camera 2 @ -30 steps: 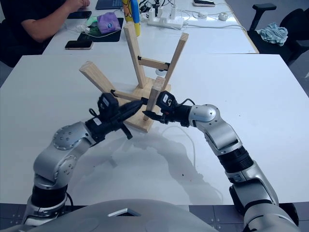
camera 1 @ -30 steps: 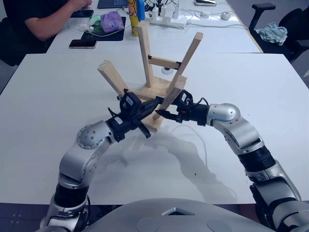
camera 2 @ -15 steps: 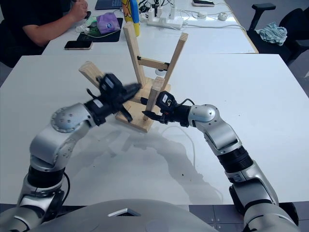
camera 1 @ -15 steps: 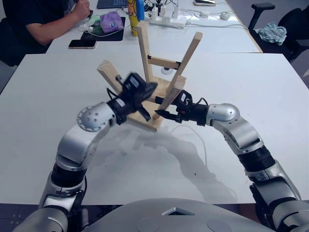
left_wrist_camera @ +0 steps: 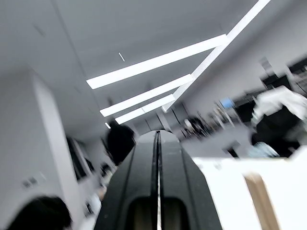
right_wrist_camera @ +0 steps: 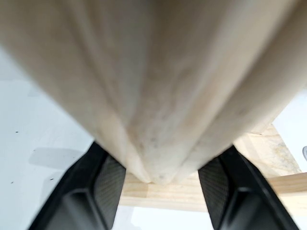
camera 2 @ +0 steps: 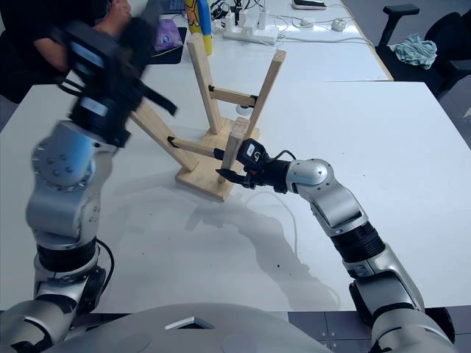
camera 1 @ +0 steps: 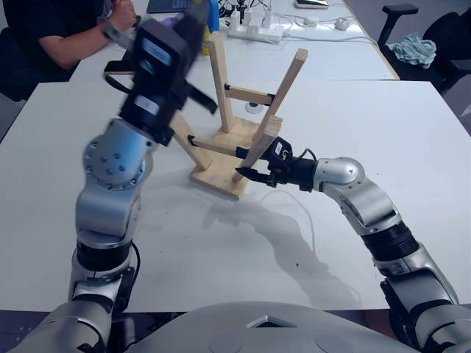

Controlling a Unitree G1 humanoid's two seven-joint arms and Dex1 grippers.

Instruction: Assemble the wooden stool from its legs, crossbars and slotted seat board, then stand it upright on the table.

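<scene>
The wooden stool lies upside down mid-table, its slotted seat board [camera 1: 219,181] tilted on the surface and its legs [camera 1: 221,81] pointing up, joined by a crossbar [camera 1: 250,94]. My right gripper [camera 1: 249,171] is shut on the near leg [right_wrist_camera: 158,96] just above the seat board, with one finger [right_wrist_camera: 96,187] on each side of it. My left gripper [left_wrist_camera: 157,134] is raised high over the table's left side, clear of the stool. Its fingers [left_wrist_camera: 139,182] are pressed together, with nothing between them.
Behind the white table [camera 1: 412,132] stands a second table with a phone [camera 1: 125,66], a power strip [camera 1: 257,31] and a yellow bottle [camera 2: 199,22]. A person sits at its left. An office chair [camera 1: 430,44] stands at the far right.
My left arm has swung up and away from the seat board to high above the table's left side. The right gripper and the stool have stayed put.
</scene>
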